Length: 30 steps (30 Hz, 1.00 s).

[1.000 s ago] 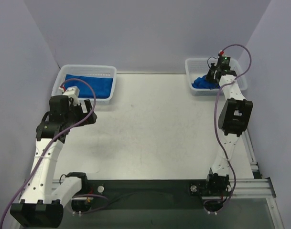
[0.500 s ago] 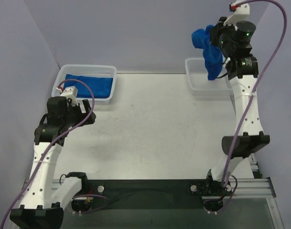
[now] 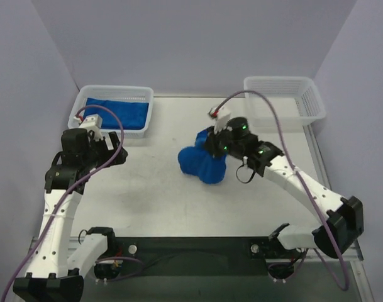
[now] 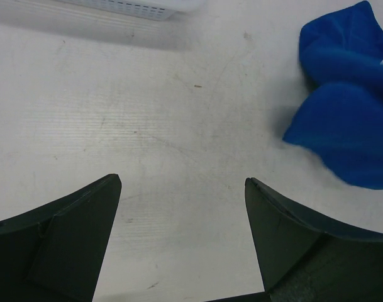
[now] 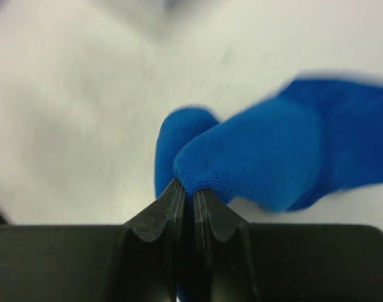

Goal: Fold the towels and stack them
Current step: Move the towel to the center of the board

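Blue towel (image 3: 202, 166) pinched tight in right gripper (image 5: 187, 189).

A robot lab cell: bare lavender walls (image 3: 191, 44) enclose a white table (image 3: 160, 207) edged by a mounting rail (image 3: 342, 242).

towel (image 3: 202, 165): soft, fuzzy blue cloth
basket (image 3: 314, 100): white plastic mesh
table (image 3: 153, 195): matt white, a bit scratched
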Available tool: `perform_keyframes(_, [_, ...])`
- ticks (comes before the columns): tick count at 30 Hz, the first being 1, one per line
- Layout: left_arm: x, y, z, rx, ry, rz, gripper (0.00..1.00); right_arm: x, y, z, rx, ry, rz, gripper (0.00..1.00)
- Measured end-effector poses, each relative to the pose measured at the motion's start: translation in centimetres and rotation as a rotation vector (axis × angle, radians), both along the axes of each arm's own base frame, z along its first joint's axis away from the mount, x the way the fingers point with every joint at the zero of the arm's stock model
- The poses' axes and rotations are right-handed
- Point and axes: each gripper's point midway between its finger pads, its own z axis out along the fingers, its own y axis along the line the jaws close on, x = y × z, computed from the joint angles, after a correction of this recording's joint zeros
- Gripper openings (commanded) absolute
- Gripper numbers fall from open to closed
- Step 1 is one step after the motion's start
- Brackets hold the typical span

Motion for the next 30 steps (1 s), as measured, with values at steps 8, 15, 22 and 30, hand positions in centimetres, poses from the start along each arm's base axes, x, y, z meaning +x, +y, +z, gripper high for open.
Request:
perform_keyframes(8, [-0.6, -1.3, -3.2, -0.062, 0.086, -0.036, 0.91, -20.6, 2.4, -21.4, -0.373, 0.574, 0.416, 0.62])
perform_keyframes(15, [0.1, -5.5, -6.5, -0.118, 0.19, -0.138, 0.91, -18.8, 2.2, -16.3, -0.293, 0.469, 0.385, 0.8])
perform_keyframes(22, [2.7, -13.4, -9.7, -0.059, 0.263, -0.286, 0.85, -8.1, -7.1, -13.4, -0.137, 0.428, -0.138, 0.73])
perform_keyframes(30, [6.6, -20.7, -16.0, 0.004, 0.351, -0.341, 0.73, -6.2, -8.6, -18.1, -0.162, 0.601, -0.258, 0.72])
